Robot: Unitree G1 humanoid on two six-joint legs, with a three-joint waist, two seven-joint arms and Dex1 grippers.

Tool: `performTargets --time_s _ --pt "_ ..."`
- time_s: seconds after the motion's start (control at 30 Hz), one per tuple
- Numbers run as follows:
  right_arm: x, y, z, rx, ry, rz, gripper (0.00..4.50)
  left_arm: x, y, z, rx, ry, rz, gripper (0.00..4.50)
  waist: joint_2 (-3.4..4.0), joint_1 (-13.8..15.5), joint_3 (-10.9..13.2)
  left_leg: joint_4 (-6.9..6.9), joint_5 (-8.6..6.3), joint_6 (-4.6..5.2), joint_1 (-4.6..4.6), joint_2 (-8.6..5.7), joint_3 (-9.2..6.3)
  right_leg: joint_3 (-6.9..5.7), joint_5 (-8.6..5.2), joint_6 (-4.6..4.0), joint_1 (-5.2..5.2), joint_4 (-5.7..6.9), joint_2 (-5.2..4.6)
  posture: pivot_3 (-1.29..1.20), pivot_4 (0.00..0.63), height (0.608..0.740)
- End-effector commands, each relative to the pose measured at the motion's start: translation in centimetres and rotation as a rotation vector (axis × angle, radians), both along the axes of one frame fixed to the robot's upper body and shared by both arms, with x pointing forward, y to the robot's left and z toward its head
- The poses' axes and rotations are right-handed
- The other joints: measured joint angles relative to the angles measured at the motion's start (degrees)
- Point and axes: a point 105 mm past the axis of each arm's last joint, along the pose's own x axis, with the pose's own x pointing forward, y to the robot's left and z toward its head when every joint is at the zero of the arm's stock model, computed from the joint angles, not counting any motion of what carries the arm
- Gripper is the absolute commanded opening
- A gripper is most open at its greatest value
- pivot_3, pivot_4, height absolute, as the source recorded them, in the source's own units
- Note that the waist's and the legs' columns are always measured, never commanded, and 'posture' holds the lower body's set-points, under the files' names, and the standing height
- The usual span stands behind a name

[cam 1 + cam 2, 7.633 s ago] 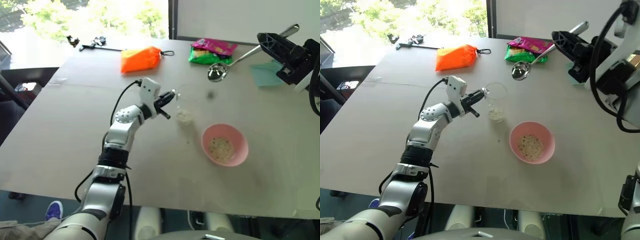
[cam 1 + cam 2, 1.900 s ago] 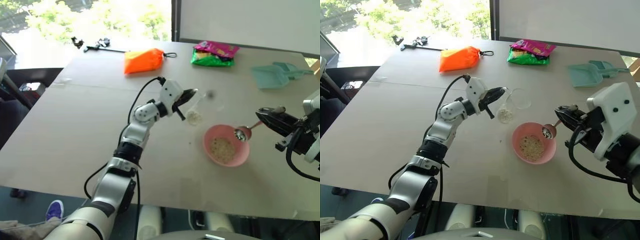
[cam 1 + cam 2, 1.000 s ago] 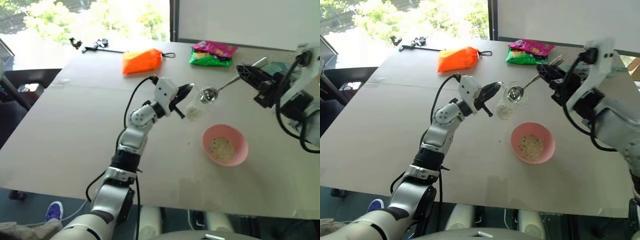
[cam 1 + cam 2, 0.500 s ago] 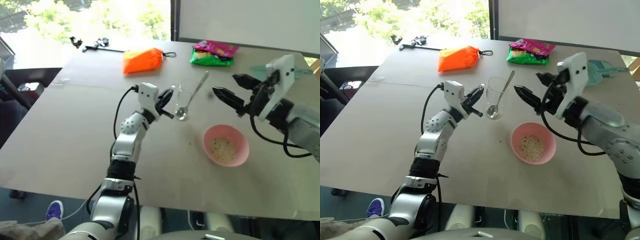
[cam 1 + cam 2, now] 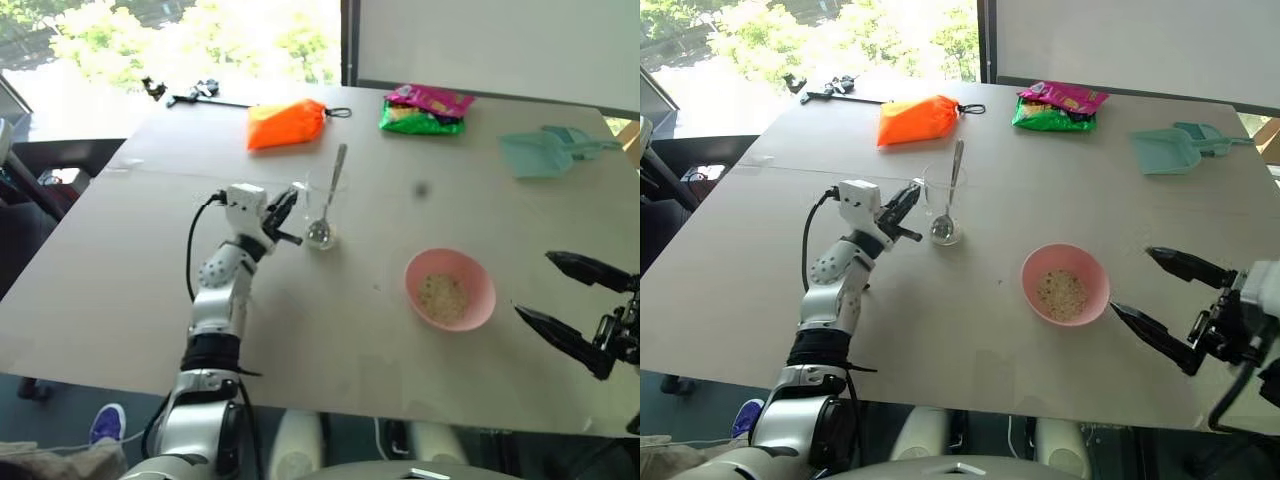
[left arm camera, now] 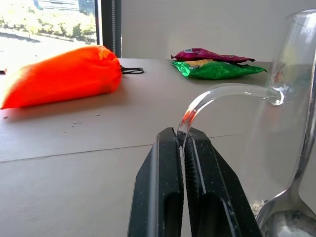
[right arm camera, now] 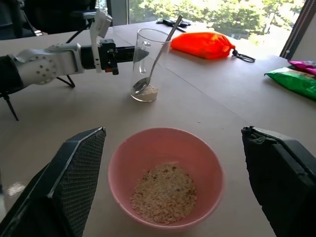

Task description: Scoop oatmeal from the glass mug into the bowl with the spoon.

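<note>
The glass mug (image 5: pixel 943 212) stands upright left of the table's middle, with a thin layer of oatmeal (image 7: pixel 148 91) at its bottom. The spoon (image 5: pixel 952 180) leans inside it, bowl down, handle sticking out of the rim. My left gripper (image 6: pixel 182 140) is shut on the mug's clear handle. The pink bowl (image 5: pixel 1065 285) sits to the right of the mug and holds a heap of oatmeal (image 5: pixel 1063 292). My right gripper (image 5: pixel 1130 280) hangs open and holds nothing, near the table's front right, its fingers (image 7: pixel 74 177) spread wide to the right of the bowl.
An orange pouch (image 5: pixel 285 122), a green and pink snack packet (image 5: pixel 425 108) and a teal dustpan (image 5: pixel 545 152) lie along the far side of the table. A black tool (image 5: pixel 190 92) lies at the far left corner. The table's front edge runs just below the right gripper.
The right gripper let the spoon go into the mug, opened, and drew back down to the front right. The left gripper carried the mug with the spoon leftward.
</note>
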Motion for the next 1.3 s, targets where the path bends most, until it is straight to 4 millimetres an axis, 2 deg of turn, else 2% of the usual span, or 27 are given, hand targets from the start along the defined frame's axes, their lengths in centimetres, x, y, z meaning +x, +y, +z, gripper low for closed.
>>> performTargets --time_s 0.03,0.2,0.37,0.53,0.57,0.63,0.77,0.97,1.17,1.3 --pt "-0.6 1.0 1.5 0.021 -0.072 0.072 4.44 0.4 1.0 0.8 -0.013 -0.035 0.026 0.00 0.00 0.02 0.00 0.00 0.00 0.00 0.04 0.00 -0.03 0.05 0.00 0.00 0.00 0.02 0.00 0.00 0.150 0.740" --pt "-0.3 1.8 1.7 0.002 -0.116 0.095 4.44 0.8 1.6 0.4 -0.021 -0.016 0.038 0.00 0.00 0.10 -0.01 0.00 0.00 0.01 0.11 0.00 -0.04 0.09 0.00 -0.01 0.03 0.10 0.02 0.00 0.150 0.740" --pt "0.0 1.7 1.2 -0.035 -0.117 0.089 4.50 0.2 1.8 -0.6 -0.026 0.007 0.020 1.87 0.00 0.13 -0.02 0.00 0.00 0.00 0.10 0.00 -0.01 0.12 0.00 -0.01 0.03 0.09 0.02 0.00 0.150 0.740" --pt "0.4 1.2 0.1 -0.055 -0.095 0.047 4.50 -1.3 2.5 -1.2 -0.031 0.015 0.019 4.29 0.02 0.09 -0.03 -0.02 0.00 0.00 0.13 0.00 0.00 0.15 0.00 -0.01 0.03 0.09 0.02 0.00 0.150 0.740" --pt "0.5 0.9 -0.3 -0.060 -0.087 0.029 4.50 -1.7 2.6 -1.3 -0.027 0.018 0.016 4.41 0.02 0.08 -0.03 -0.03 0.00 0.00 0.14 0.00 0.00 0.15 0.00 -0.02 0.03 0.09 0.02 0.00 0.150 0.740" --pt "0.6 0.2 -1.1 -0.076 -0.064 -0.020 4.50 -2.8 3.0 -1.3 -0.015 0.031 0.009 4.41 0.03 0.04 -0.03 -0.04 0.00 0.00 0.14 0.01 0.01 0.17 -0.01 -0.02 0.03 0.09 0.02 0.00 0.150 0.740" --pt "0.4 -2.5 -3.2 -0.126 0.016 -0.134 4.50 -6.2 3.9 -1.5 0.059 0.098 -0.060 4.41 0.05 0.04 -0.04 -0.07 -0.01 0.00 0.17 0.05 0.05 0.22 -0.02 -0.03 0.01 0.09 0.02 0.00 0.150 0.740" --pt "1.3 -6.1 -4.5 -0.178 0.054 -0.284 4.50 -10.1 4.0 -1.6 0.122 0.221 -0.199 4.41 0.09 0.15 -0.06 -0.08 -0.02 0.00 0.29 0.08 0.12 0.25 -0.18 -0.17 0.02 0.12 -0.04 0.00 0.150 0.740" --pt "5.6 -7.8 -4.4 -0.228 0.038 -0.347 4.50 -13.0 1.9 -1.6 0.130 0.277 -0.299 4.41 0.20 -0.12 -0.06 -0.14 -0.02 0.01 0.58 0.11 0.45 0.58 -0.25 -0.10 0.05 0.16 -0.04 0.00 0.150 0.740" --pt "6.9 -8.0 -3.8 -0.251 0.034 -0.312 4.50 -13.8 2.0 -1.3 0.123 0.287 -0.285 4.41 0.23 0.02 -0.06 -0.26 -0.02 0.01 0.61 0.13 0.47 0.64 -0.16 -0.28 0.03 0.17 0.05 0.00 0.150 0.740"
